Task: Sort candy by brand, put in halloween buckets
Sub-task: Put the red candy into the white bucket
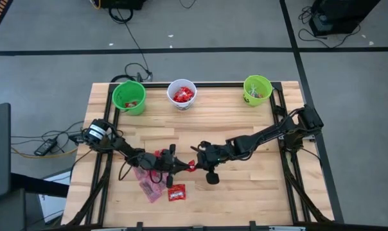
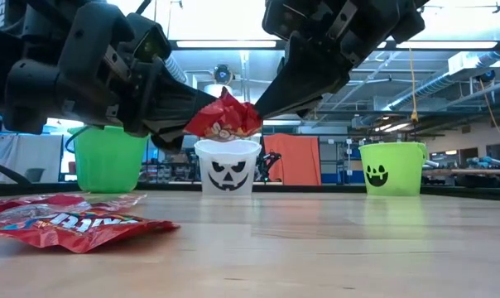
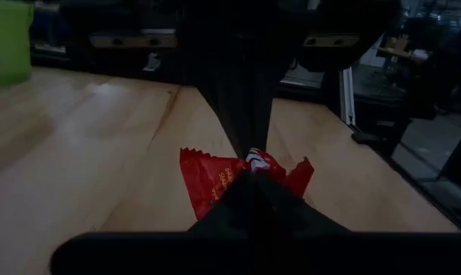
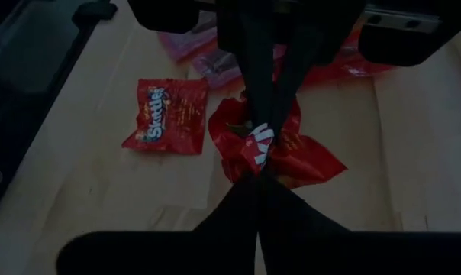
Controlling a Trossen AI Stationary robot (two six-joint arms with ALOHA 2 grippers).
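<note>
Candy in play: a shiny crinkled red foil packet [image 2: 225,117], lifted clear of the wooden table [image 1: 245,199], between both arms at mid-table.
Left gripper [image 1: 175,165]: clenched on one end of the red packet.
Right gripper [image 1: 198,162]: clenched on the opposite end, so both pinch it together.
Handling: judged very light, soft and crackly; the foil is slick, so hold a crimped end seam, not the filled middle.
Other candy: a flat red Skittles packet [image 4: 166,116] and translucent pinkish packets [image 1: 148,186] lie on the wood below.
Buckets: plain green pail [image 1: 129,97], white pail with jack-o'-lantern face [image 2: 227,167] and green pail with face [image 2: 392,169] along the far edge.
</note>
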